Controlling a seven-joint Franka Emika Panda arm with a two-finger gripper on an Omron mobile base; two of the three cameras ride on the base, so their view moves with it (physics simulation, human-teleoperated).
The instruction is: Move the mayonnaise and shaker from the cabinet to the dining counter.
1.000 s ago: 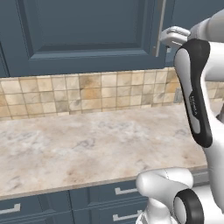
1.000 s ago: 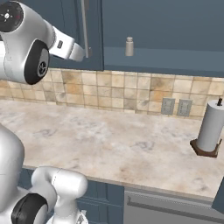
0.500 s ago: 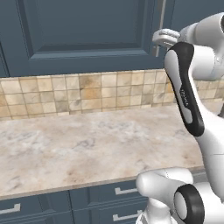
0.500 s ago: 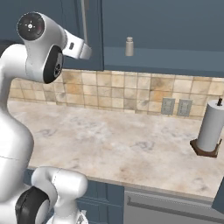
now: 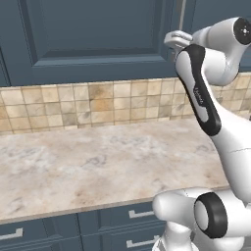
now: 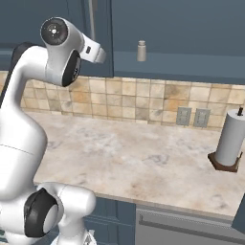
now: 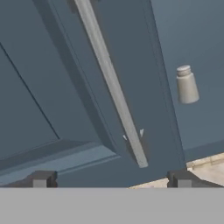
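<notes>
End effector point(image 7: 111, 177) open, facing cabinet point(image 7: 39, 78) door edge and silver bar handle point(image 7: 111, 83) just ahead; shaker point(image 7: 187, 84) beyond-right, probably on inner shelf; paper towel roll point(image 6: 230, 139) on tabletop point(image 6: 143, 160) below.

The worktop point(image 6: 143, 162), a marble-look slab in beige and grey, is running along the tan tiled wall point(image 6: 129, 98) above dark blue drawers point(image 5: 98, 223). A paper towel roll point(image 6: 229, 139) is standing upright on a dark brown base at the worktop's right end, near the wall. The remaining surface is showing only its veined pattern.

Above, the open cabinet point(image 6: 191, 38) is carrying the shaker point(image 6: 141, 50), which is standing upright on the cabinet floor near its front edge, just beside the door's point(image 7: 144, 87) edge with the silver bar handle point(image 7: 111, 83).
</notes>
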